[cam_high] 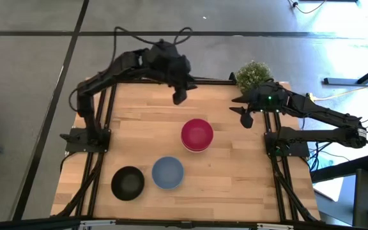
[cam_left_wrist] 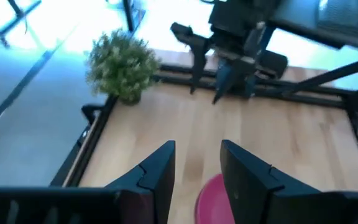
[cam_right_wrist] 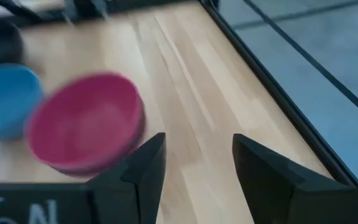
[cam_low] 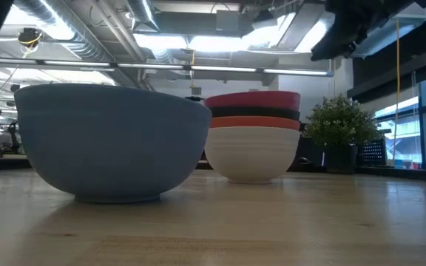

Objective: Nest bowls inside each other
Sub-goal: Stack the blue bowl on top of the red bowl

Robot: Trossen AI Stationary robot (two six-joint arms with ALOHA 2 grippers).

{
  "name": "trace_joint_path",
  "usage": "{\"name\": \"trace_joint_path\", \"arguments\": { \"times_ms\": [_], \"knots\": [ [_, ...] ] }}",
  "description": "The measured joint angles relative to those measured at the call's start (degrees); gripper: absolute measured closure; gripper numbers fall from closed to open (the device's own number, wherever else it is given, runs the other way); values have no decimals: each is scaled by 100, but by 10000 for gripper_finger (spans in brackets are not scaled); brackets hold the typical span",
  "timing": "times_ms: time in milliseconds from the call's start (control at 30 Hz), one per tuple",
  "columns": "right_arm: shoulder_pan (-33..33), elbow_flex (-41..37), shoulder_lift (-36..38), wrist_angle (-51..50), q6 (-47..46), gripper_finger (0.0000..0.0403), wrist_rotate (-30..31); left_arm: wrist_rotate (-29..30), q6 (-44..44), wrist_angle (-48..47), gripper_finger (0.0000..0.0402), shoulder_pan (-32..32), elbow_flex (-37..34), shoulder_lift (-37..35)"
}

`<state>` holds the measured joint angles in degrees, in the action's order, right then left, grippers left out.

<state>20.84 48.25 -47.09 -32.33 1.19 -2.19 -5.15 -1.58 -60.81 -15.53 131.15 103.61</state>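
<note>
A stack of nested bowls [cam_high: 197, 135] stands mid-table, magenta-pink on top; the low view shows white at the bottom [cam_low: 253, 153], then red and black bands under the pink rim. A blue bowl [cam_high: 167, 172] and a black bowl [cam_high: 127, 183] rest on their bases near the front edge. My left gripper [cam_high: 179, 97] hovers open above the far side of the table, with the pink bowl's rim [cam_left_wrist: 211, 198] below its fingers. My right gripper [cam_high: 246, 118] is open at the table's right side, with the stack [cam_right_wrist: 86, 130] ahead of it.
A small green potted plant [cam_high: 253, 75] stands at the far right corner, next to the right arm. Black frame rails run along the table's left, right and far edges. Bare wood lies between the stack and the right edge.
</note>
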Motion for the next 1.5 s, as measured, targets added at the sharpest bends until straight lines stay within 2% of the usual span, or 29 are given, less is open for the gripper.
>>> {"name": "trace_joint_path", "arguments": {
  "times_ms": [100, 200, 467, 633, 733, 867, 1000, 1100, 1267, 1400, 1500],
  "knots": [
    [-8, 0, 0, 393, -114, 217, -362, -15, -3, 17, 280, 105, -382, -289],
    [-8, 2, 0, 519, -124, 217, -498, 130, 97, 416, 280, 175, -1081, -620],
    [-8, 2, 0, 483, -268, 217, -501, -17, 559, 2442, 280, 136, -3842, -2162],
    [-4, 2, -2, 553, -405, 217, -497, -305, 1074, 3356, 280, 298, -5468, -3102],
    [-6, 2, -4, 554, -539, 217, -339, -386, 1328, 3668, 280, 467, -6203, -3480],
    [-4, 2, -4, 577, -588, 217, -195, -815, 1284, 3965, 280, 784, -6713, -3773],
    [-11, 2, -17, 628, -744, 217, -195, -1272, 1104, 4008, 280, 1228, -6854, -3843],
    [-13, 2, -17, 647, -887, 217, -191, -1127, 1022, 4023, 280, 1540, -7032, -3850],
    [-13, 2, -17, 653, -1019, 217, -191, -348, 1136, 3931, 280, 1738, -7772, -3886],
    [-13, 2, -17, 690, -1175, 217, -191, -351, 1410, 3898, 280, 1746, -8354, -4075],
    [-24, 2, -17, 690, -1258, 217, -191, -343, 1776, 3841, 280, 1714, -8535, -4238]
  ]
}}
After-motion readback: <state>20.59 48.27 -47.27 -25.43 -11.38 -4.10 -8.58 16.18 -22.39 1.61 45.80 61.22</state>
